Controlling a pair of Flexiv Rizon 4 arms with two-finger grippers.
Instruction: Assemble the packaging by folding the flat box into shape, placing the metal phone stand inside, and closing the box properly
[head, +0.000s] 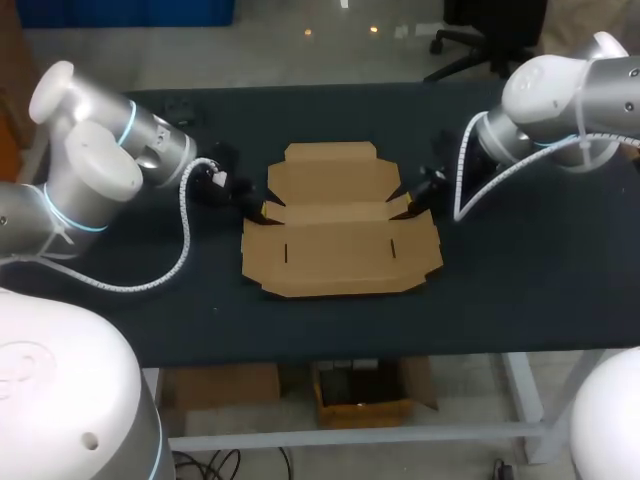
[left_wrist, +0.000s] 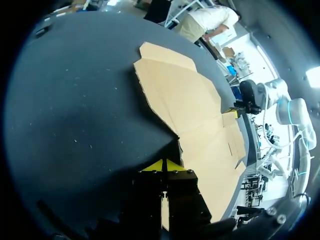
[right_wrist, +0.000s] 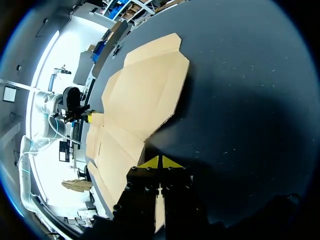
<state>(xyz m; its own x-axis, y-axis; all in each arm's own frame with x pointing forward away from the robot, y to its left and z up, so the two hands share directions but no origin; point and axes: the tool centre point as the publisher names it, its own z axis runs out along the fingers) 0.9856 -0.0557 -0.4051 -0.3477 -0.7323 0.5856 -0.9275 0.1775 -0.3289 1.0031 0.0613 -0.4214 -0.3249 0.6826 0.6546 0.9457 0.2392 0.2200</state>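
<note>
A cardboard box (head: 340, 235) lies flat and unfolded mid-worktop (head: 520, 290). Nothing is folded yet, and no phone stand shows. The left hand (left_wrist: 163, 165) and right hand (right_wrist: 160, 162), fingers pressed together and empty, sit low at its left and right edges. Bare worktop surrounds it.

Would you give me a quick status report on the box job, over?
Left gripper at left edge of box, right gripper at its right edge. Box flat, not yet folded. Nothing blocking it.
</note>
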